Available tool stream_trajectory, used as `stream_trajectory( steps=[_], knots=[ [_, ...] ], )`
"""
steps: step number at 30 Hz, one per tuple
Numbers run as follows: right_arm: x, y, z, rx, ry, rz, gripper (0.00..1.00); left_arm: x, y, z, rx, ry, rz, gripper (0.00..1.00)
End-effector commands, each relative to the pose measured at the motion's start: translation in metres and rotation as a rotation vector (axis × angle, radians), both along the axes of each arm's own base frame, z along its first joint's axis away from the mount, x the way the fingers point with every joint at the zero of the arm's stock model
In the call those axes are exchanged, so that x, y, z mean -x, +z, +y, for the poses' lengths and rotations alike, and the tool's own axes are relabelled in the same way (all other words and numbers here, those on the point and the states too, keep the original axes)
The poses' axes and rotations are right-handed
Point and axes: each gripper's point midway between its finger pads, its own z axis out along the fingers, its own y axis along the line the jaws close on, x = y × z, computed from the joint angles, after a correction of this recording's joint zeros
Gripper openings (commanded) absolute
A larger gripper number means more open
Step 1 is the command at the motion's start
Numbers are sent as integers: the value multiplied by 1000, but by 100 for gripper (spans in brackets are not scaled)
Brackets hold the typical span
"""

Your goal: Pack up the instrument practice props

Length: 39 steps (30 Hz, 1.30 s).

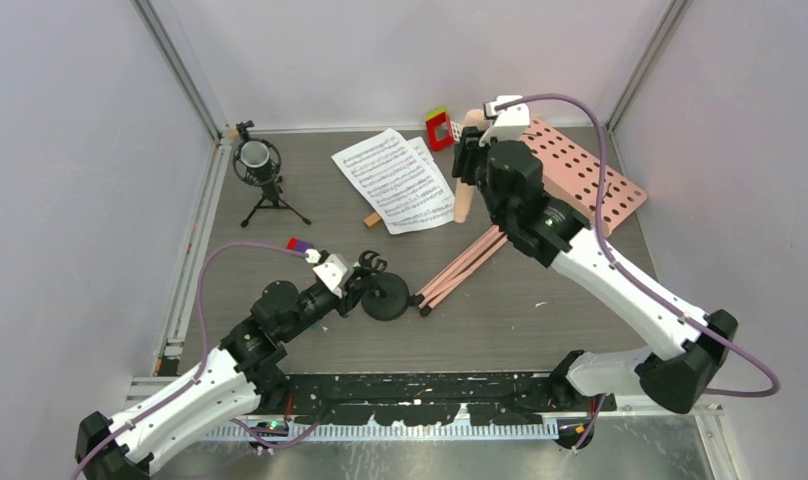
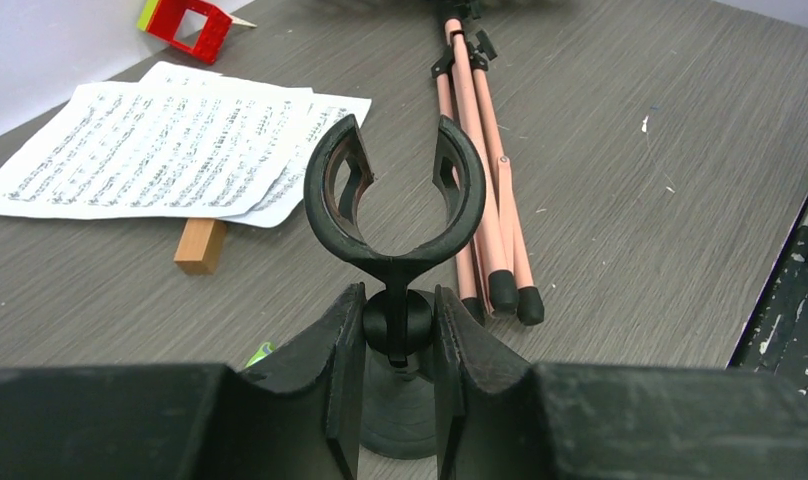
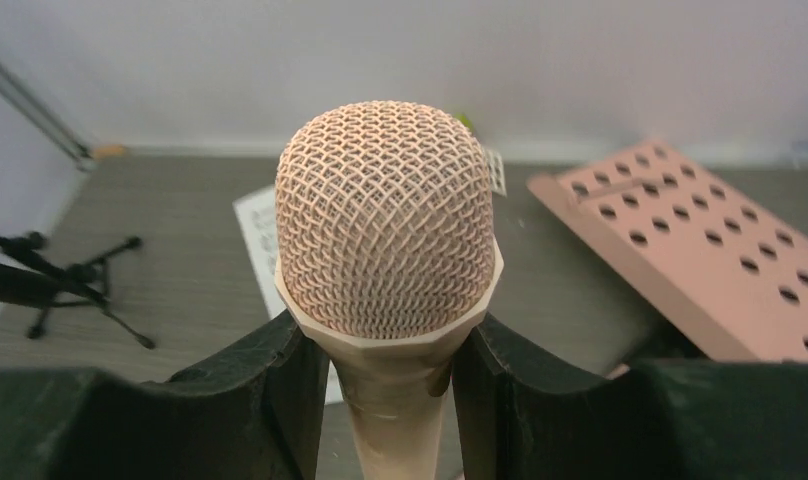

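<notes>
1. The right gripper (image 3: 392, 372) is clamped on the microphone (image 3: 388, 235). One black finger is on each side of its handle, just under the head.
2. The microphone is beige-pink. Its head is a round ball of fine mesh, and its handle is smooth and plain.
3. Seen from above, the microphone is just beside the right edge of the sheet-music pages (image 1: 395, 180). Its bottom end points down near that edge.
4. The pages are white with black rows of notes. They lie flat in a small pile, fanned out a bit.
5. The left gripper (image 2: 400, 335) is squeezed on the thin neck of the black stand (image 2: 396, 310), right below its clip (image 2: 330, 200).
6. The clip is shaped like a U and is open at the top.
7. The stand's round base (image 1: 387, 298) is on the near side of the pages, closer to the arms.
8. The pink music stand (image 1: 605, 185) lies to the right of the pages. Its desk (image 3: 700, 250) is flat and full of round holes.
9. Its legs (image 2: 485, 200) are thin and pink with black tips. They are folded together and end just beside the round base.
10. A red block (image 1: 439, 128) sits at the pages' far right corner.
11. A wooden block (image 2: 200, 245) pokes out from under the pages' near edge.
12. A small black tripod (image 1: 263, 175) stands to the left of the pages, well apart from them.
</notes>
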Motion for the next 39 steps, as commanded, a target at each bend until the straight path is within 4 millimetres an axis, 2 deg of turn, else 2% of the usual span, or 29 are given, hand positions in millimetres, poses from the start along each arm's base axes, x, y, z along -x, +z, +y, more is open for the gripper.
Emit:
stream_trajectory(
  steps=[1,4,5,11,14,17,22,28,33,36,37,39],
  knots=[
    [-12,-69,-22,-73,-77,272,0,5,-39,19,-157,38,89,0],
    [-5,-100,-44,-49,-150,353,0,1,-35,26,-164,81,79,0],
    [0,-115,-56,-27,-180,403,1,1,-34,27,-167,85,78,0],
    [42,-180,-119,60,-357,634,0,-1,-30,36,-185,125,77,0],
    [57,-215,-134,41,-405,717,0,-2,-30,37,-181,131,77,0],
    [64,-248,-136,-17,-409,776,1,-2,-30,36,-179,129,78,0],
    [69,-286,-150,36,-493,839,1,1,-29,33,-173,107,81,0],
    [71,-329,-145,45,-503,946,11,2,-26,33,-158,109,75,0],
    [72,-356,-138,73,-487,1045,11,3,-25,33,-153,105,75,0],
    [71,-361,-132,51,-470,1056,12,2,-25,33,-154,106,76,0],
    [70,-363,-131,46,-469,1056,14,2,-26,33,-154,105,77,0],
    [69,-369,-130,51,-470,1069,26,2,-27,32,-156,104,78,0]
  ],
)
